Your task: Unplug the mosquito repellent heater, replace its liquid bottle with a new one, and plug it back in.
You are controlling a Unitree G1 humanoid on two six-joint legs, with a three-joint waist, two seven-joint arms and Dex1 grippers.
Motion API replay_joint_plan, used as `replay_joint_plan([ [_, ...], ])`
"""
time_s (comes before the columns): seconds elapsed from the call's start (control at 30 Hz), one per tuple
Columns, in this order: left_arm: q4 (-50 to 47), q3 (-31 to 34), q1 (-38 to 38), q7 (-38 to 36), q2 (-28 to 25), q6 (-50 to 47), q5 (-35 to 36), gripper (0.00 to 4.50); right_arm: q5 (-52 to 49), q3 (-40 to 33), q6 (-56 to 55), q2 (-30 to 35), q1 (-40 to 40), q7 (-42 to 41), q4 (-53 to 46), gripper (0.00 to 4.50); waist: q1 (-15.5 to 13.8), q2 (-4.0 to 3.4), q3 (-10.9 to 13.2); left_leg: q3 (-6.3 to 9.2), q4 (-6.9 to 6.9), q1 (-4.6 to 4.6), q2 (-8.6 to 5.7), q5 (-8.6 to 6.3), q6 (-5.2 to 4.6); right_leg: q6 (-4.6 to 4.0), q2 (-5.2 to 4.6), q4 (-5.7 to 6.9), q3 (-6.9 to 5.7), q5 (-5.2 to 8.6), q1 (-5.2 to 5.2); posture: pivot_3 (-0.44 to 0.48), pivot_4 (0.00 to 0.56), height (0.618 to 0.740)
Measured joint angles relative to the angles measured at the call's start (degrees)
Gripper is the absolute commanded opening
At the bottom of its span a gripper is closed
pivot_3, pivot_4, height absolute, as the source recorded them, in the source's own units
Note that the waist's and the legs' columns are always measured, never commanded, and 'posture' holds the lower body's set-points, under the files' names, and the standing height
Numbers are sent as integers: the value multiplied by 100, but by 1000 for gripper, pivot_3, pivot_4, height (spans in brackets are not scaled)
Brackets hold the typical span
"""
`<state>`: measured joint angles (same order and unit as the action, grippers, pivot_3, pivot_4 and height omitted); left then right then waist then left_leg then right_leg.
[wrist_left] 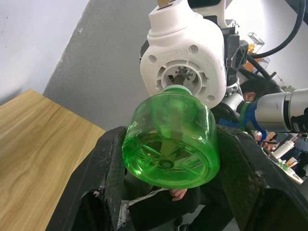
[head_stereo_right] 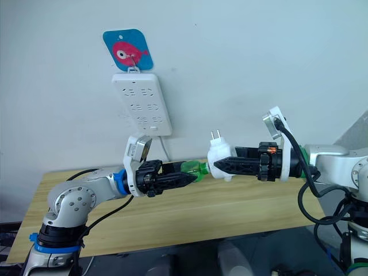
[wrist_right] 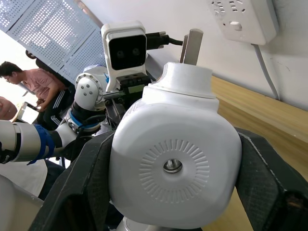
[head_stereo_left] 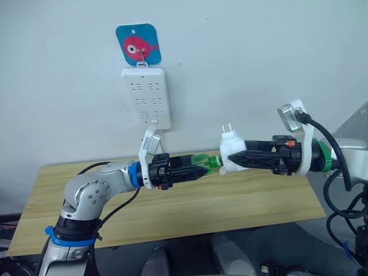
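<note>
Above the wooden table (head_stereo_left: 172, 213), my two grippers meet in mid-air. The right gripper (head_stereo_left: 230, 160) is shut on the white mosquito repellent heater (head_stereo_left: 232, 150), whose two metal prongs (head_stereo_left: 226, 128) point upward. The left gripper (head_stereo_left: 206, 165) is shut on a green transparent liquid bottle (head_stereo_left: 204, 162). The bottle's neck sits at the heater's round bottom opening (wrist_left: 182, 81); whether it is seated or just touching I cannot tell. In the right wrist view the heater's vented face (wrist_right: 173, 166) lies between the black fingers (wrist_right: 79, 192).
A long white power strip (head_stereo_left: 147, 96) hangs on the wall under a blue fish hook plate (head_stereo_left: 138, 45), its cable dropping behind the table. A person in a red shirt (wrist_right: 33, 82) sits beyond my left arm.
</note>
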<state>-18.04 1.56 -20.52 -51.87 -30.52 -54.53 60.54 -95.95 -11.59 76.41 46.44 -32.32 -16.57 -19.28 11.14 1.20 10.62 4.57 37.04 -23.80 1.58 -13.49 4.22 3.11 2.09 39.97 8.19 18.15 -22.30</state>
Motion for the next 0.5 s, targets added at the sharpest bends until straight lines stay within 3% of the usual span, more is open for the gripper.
replay_joint_plan([
  [0.5,15,14,0,-30,-5,-43,24,2400,-54,372,-244,494,38,-333,-34,3087,-4,-2,-4,0,2,0,0,0,0,-3,0,1,0,-2,0,-185,92,740],
])
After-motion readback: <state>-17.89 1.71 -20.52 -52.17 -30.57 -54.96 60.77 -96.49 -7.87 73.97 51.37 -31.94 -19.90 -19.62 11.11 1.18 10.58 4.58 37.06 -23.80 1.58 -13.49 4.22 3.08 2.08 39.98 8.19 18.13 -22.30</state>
